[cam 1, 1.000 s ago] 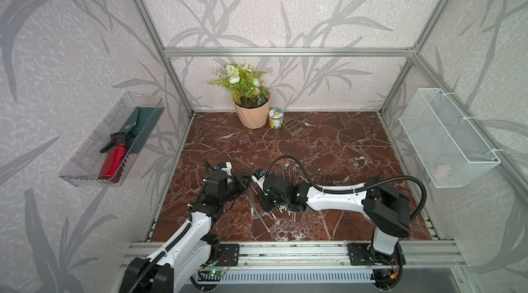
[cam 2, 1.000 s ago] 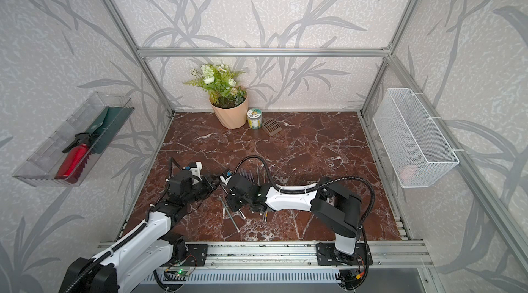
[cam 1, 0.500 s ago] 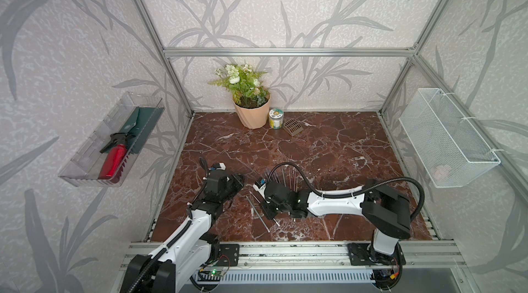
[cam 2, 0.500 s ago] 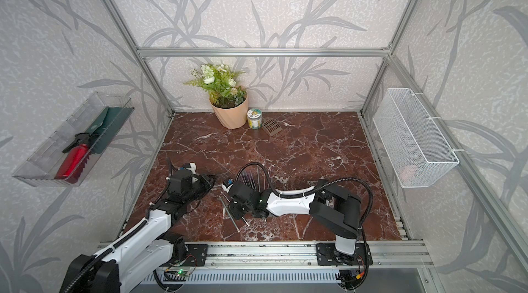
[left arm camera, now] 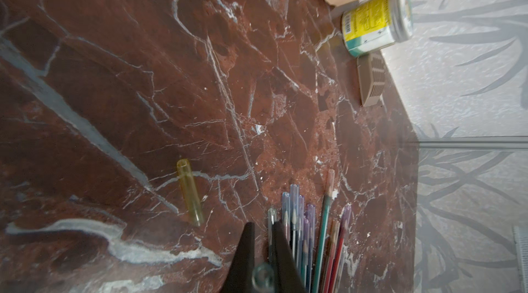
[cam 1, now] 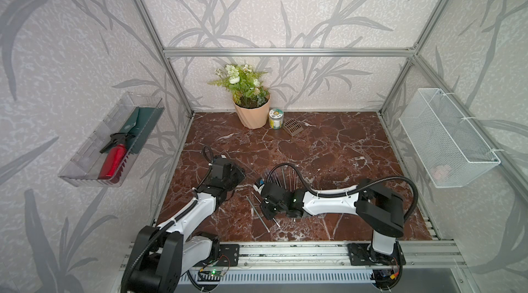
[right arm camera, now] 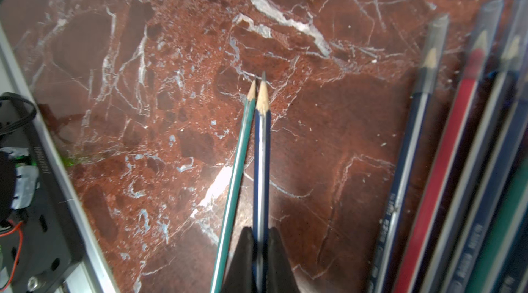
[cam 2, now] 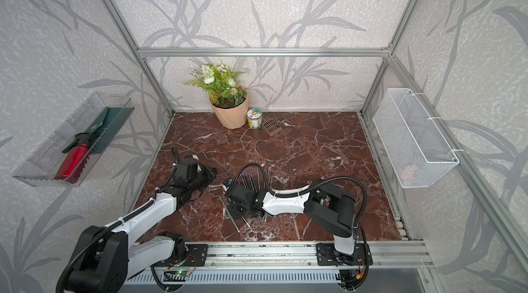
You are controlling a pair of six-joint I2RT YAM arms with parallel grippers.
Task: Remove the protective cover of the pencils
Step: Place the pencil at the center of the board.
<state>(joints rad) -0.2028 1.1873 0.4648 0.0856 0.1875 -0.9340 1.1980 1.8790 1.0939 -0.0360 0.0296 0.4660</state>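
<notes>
Two arms of mine reach low over the red-brown marbled table top (cam 1: pixel 328 146) in both top views, my left gripper (cam 1: pixel 239 176) apart from my right gripper (cam 1: pixel 266 211); the bundle of long thin pencils (cam 1: pixel 285 180) lies just behind the right one. From the left wrist, my left fingers (left arm camera: pixel 248 248) are closed on a clear plastic cap (left arm camera: pixel 271 216), just beside the bundle's blue-purple translucent caps (left arm camera: pixel 294 200); a yellow translucent cap (left arm camera: pixel 190 191) lies alone nearby. From the right wrist, my right jaws clamp a dark blue pencil (right arm camera: pixel 262 134), its tip bare, a green pencil (right arm camera: pixel 238 163) just beside it
</notes>
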